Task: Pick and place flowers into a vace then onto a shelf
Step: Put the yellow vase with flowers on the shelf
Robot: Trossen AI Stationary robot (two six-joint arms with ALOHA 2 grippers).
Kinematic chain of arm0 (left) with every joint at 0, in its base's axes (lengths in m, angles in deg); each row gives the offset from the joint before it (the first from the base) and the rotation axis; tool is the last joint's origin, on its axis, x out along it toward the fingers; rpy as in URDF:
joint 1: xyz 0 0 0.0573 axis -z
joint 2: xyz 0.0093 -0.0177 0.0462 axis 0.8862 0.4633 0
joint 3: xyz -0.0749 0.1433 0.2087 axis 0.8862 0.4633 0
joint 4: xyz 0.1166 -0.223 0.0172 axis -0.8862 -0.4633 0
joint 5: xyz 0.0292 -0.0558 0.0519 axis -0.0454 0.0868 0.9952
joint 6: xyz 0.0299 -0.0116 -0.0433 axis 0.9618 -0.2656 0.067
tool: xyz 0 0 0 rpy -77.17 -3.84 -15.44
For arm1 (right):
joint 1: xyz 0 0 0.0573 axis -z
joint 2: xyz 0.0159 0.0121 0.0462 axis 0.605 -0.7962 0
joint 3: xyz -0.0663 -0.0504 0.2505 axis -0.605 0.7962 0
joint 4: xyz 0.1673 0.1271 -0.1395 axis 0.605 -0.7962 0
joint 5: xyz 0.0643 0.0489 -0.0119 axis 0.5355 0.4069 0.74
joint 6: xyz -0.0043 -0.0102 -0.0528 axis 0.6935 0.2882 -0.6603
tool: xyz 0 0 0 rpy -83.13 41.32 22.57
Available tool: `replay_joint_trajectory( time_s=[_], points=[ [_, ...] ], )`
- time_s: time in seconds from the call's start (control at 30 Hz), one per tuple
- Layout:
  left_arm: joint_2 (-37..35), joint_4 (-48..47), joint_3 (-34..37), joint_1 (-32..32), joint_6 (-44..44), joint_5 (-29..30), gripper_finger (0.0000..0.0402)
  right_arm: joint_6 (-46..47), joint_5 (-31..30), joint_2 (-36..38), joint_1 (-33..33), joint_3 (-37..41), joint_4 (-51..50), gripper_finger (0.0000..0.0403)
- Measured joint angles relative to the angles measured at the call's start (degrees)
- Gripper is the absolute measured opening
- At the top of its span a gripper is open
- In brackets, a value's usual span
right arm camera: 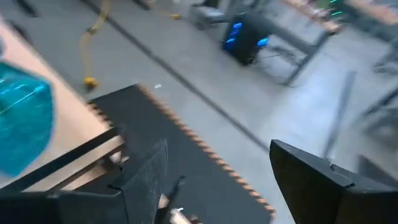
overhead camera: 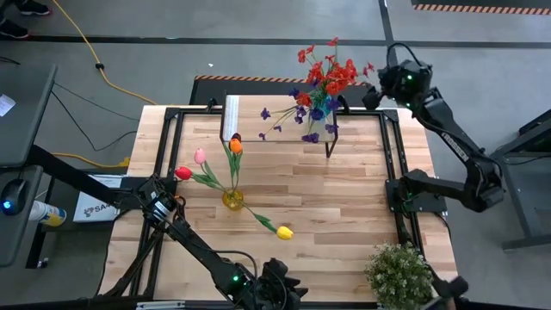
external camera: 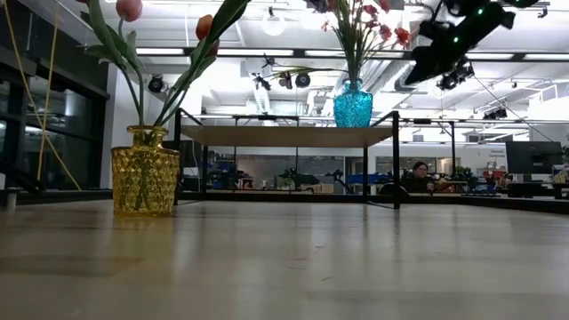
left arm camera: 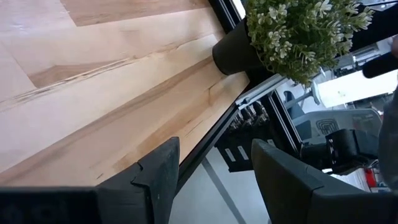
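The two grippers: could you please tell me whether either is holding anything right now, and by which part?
Nothing is held. The left gripper is open and empty at the table's near edge. The right gripper is open and empty beside the blue vase on the shelf.

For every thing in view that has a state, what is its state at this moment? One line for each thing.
blue vase: upright on the shelf, holding red and purple flowers.
yellow vase: upright on the table, holding tulips.
potted plant: upright at the table's corner.
left gripper: open, empty, at the table's edge.
right gripper: open, empty, raised beside the shelf.
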Motion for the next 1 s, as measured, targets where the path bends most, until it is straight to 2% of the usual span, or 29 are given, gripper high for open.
replay_joint_trajectory(
  time_s=[0.4,0.7,0.87,1.0],
  points=[
    [0.0,0.4,0.0,0.0,-0.2,-1.1,0.0232,-0.8,-12.7,8.3,-5.9,0.0,4.5,0.0273],
    [0.0,0.4,0.0,0.0,-1.3,-2.5,0.0232,-2.1,-20.8,12.7,-12.7,0.0,8.4,0.0273],
    [0.0,0.4,0.0,0.1,-2.0,-3.4,0.0232,-1.5,-21.5,16.5,-17.6,0.0,11.8,0.0273],
    [0.0,0.4,0.0,0.6,-4.1,-4.4,0.0232,2.8,-18.7,20.2,-22.6,0.0,15.5,0.0273]
  ],
)
